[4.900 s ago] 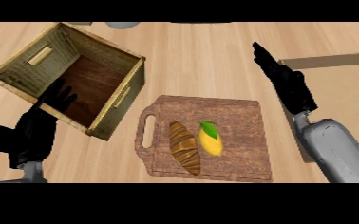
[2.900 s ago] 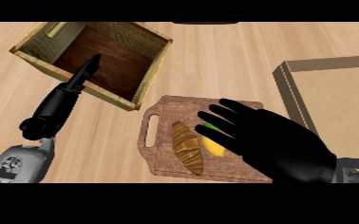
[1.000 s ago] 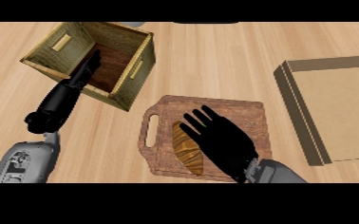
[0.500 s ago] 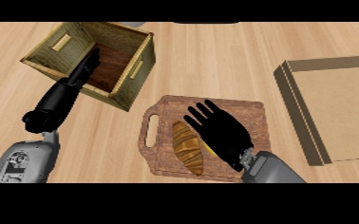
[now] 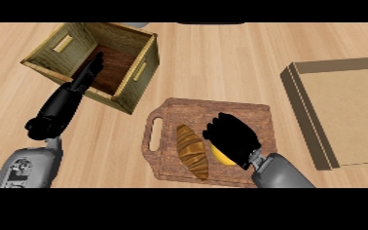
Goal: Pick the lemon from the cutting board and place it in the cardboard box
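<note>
Two robot hands in the head view. Right robot hand [image 5: 231, 137] sits over the cutting board [image 5: 208, 112], fingers curled down over the lemon [image 5: 221, 157] — only a yellow sliver of it shows under the palm, toward the board's near edge; lemon still on the board, not lifted as far as can be seen. Grey right forearm [image 5: 279, 173] comes in from the near edge of the counter [image 5: 215, 58]. Croissant [image 5: 192, 151] lies lengthwise on the board just beside the lemon, on its left, touching or nearly touching the black fingers; cannot tell which. Board is dark wood with a handle slot on its left side, placed near the counter's near edge, about mid-width. Left robot hand [image 5: 87, 71] is stretched out straight, fingers together and pointing away, reaching over the near rim of the wooden crate [image 5: 137, 75] with fingertips above the crate's dark inside — holding nothing. Crate is open-topped, turned at an angle, at the counter's far-left corner, well apart from the lemon; its near corner is close to the board's handle. Shallow flat tray [image 5: 305, 105] of cardboard colour lies along the counter's right edge, partly cut off. Grey round object [image 5: 137, 24] just shows at the far edge behind the crate.
</note>
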